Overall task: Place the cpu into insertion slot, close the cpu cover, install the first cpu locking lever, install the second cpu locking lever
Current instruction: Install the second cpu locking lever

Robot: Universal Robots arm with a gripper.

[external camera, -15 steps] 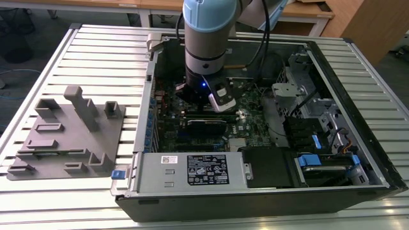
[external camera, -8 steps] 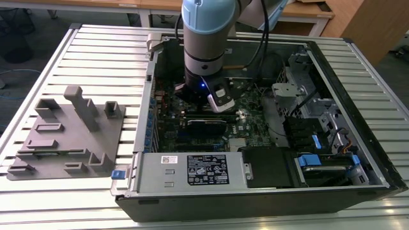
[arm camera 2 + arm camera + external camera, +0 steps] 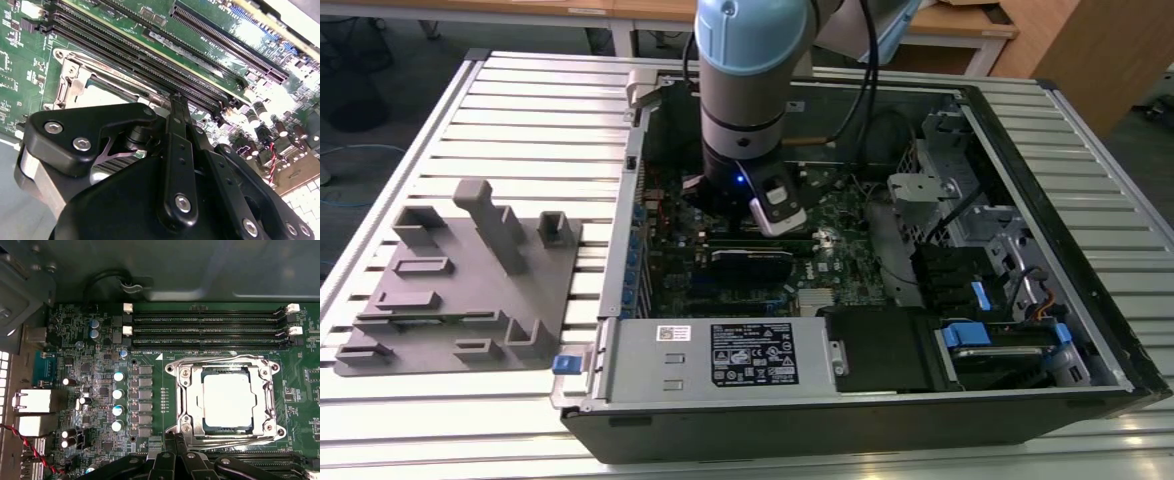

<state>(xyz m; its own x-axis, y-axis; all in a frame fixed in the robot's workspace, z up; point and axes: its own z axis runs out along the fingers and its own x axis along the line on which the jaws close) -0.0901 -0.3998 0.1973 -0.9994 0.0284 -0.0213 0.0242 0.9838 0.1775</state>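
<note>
- You are looking at an open computer case (image 3: pixel 881 400) lying on a slatted metal table (image 3: pixel 494 110), and a grey fixture block (image 3: pixel 460 290) is sitting beside the case, toward the exterior view's left.
- The arm (image 3: pixel 744 90) is reaching down into the case over the green motherboard (image 3: pixel 100 390).
- The insertion slot (image 3: pixel 270 395) is sitting just beside the long black memory slots (image 3: pixel 205 330).
- The cpu cover (image 3: pixel 192 400) is lying flat over the insertion slot, framing it, and thin wire levers are running along its edges.
- The cpu (image 3: pixel 226 401) is resting inside the insertion slot, its pale top showing through the cover's cut-out.
- The gripper (image 3: pixel 176 439) is hovering at the corner of the insertion slot, right beside a bank of memory slots; its fingers (image 3: pixel 178 107) are pressed together with nothing visibly between them.
</note>
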